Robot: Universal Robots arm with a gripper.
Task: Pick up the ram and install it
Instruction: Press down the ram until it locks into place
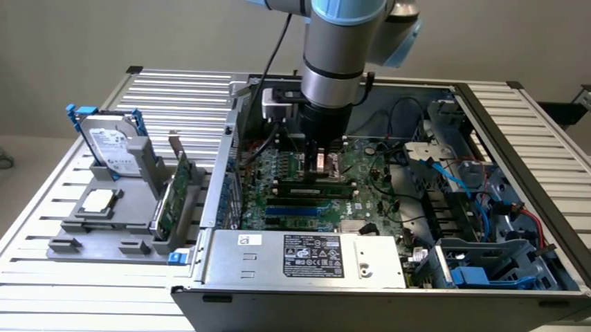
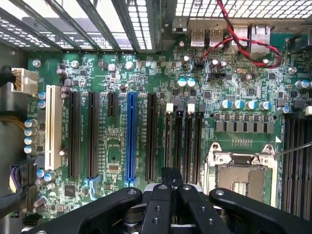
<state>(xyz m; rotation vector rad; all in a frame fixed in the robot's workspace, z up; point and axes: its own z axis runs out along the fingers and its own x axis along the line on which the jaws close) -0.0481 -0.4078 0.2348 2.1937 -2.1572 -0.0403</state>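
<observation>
The gripper point(image 2: 171, 171) is fully shut. In the wrist view its black fingers point(image 2: 161, 204) press flat against each other with no gap, and nothing can be seen pinched between them. The arm point(image 1: 340, 62) comes straight down from above into the open computer case point(image 1: 369, 308), its silver and blue wrist upright, so the gripper point(image 1: 320, 166) points at the motherboard point(image 1: 374, 197). Directly under the fingertips is the ram point(image 1: 317, 188), a long, thin green stick with a row of dark chips along its face. It stands on its long edge on the board, running across it level, in line with the memory slots. Whether the fingertips press on its upper edge or stop just above it cannot be told. In the wrist view, beyond the fingers, lie the four narrow black memory slots point(image 2: 183, 136), with the metal-framed processor socket point(image 2: 242, 175) just beside them and a long blue slot point(image 2: 130, 136) among black ones on the other side. Farther along the board, a twisted red cable point(image 2: 243, 41) loops near the rear ports. At the front of the case sits the grey power supply point(image 1: 305, 254) with its labels. Outside the case, towards the exterior view's left, a grey fixture point(image 1: 102, 232) on the slatted table point(image 1: 176, 97) holds a wider green expansion card point(image 1: 176, 197) and an upright hard drive point(image 1: 113, 149).
</observation>
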